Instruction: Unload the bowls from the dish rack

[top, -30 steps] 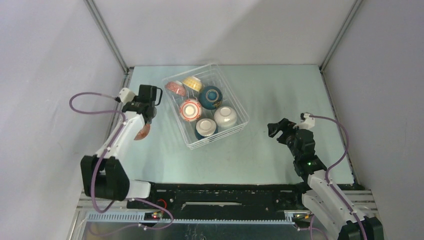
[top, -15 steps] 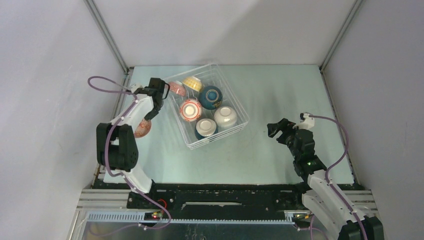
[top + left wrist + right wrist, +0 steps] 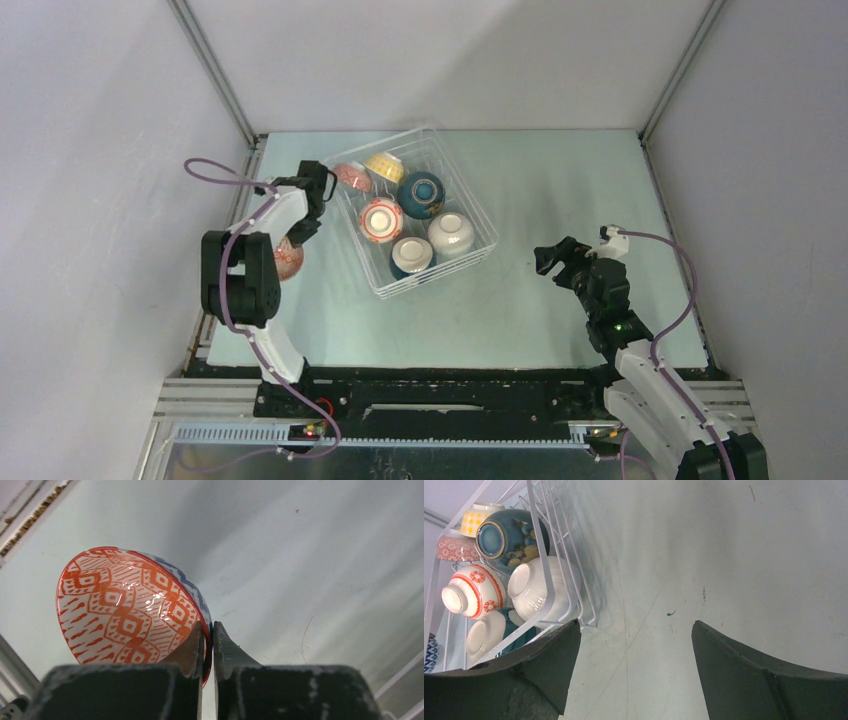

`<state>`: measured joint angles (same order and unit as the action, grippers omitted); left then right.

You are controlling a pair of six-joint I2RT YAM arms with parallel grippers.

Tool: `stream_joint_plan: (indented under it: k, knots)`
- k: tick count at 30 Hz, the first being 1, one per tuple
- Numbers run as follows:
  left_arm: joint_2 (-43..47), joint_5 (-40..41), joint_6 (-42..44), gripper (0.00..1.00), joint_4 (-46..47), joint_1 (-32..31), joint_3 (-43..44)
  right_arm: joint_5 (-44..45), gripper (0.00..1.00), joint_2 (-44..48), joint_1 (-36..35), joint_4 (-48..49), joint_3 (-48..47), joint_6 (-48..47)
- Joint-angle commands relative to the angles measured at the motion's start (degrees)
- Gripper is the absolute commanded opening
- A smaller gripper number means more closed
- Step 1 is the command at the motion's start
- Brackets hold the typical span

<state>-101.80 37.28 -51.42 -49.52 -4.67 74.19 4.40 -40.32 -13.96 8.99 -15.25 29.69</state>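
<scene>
1. Pale green table (image 3: pixel 560 200); dish rack (image 3: pixel 468 185) set cornerwise at far middle, bowls (image 3: pixel 421 194) inside, mostly feet up.
2. Left of rack: red-patterned bowl (image 3: pixel 120 610), tilted, rim pinched by left gripper (image 3: pixel 209 645).
3. Right gripper (image 3: pixel 634 655) spread wide, apart from rack.

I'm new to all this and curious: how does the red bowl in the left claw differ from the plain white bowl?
The red bowl is out of the rack, left of it; the white bowl sits inside. The red bowl is pinched by its rim in the left gripper and tilted; the white bowl is untouched, foot up. Both are small round bowls.
</scene>
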Motion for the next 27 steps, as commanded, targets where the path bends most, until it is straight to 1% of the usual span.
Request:
stream_joint_plan:
  k: [1,5,9,11,12,13,15,16,23,27]
  knots:
    - [0.96,-2.84,0.85,0.08,3.98,3.83,-3.19,0.37,0.89,0.59,-0.37,1.48,-1.37,-0.88]
    - [1.51,-0.86,0.04,0.09,3.79,4.49,-4.13,0.23,0.89,0.44,-0.33,1.51,-1.41,-0.84]
    - [1.17,-2.58,-0.83,0.13,4.15,6.96,-4.75,0.17,0.89,0.51,-0.37,1.51,-1.37,-0.82]
    - [1.16,-3.03,-1.36,0.21,4.48,7.61,-5.29,0.17,0.89,0.61,-0.37,1.42,-1.37,-0.84]
    - [1.24,-3.10,-1.40,0.22,4.71,7.90,-5.48,0.23,0.89,0.68,-0.37,1.38,-1.37,-0.78]
    - [1.32,-2.98,-1.51,0.25,4.77,7.99,-5.62,0.25,0.89,0.60,-0.37,1.38,-1.39,-0.80]
    - [1.80,-2.44,-1.87,0.37,4.70,8.11,-5.84,0.17,0.89,0.57,-0.37,1.53,-1.39,-0.80]
    - [2.13,-2.39,-1.99,0.41,4.74,8.10,-6.05,0.14,0.89,0.50,-0.37,1.62,-1.37,-0.86]
    - [7.80,-1.50,-2.41,0.44,3.70,7.91,-7.04,0.16,0.89,0.75,-0.37,1.55,-1.37,-0.98]
    - [13.53,-4.78,-1.44,0.45,5.62,7.85,-8.99,-0.02,0.89,0.56,-0.37,1.63,-1.37,-1.03]
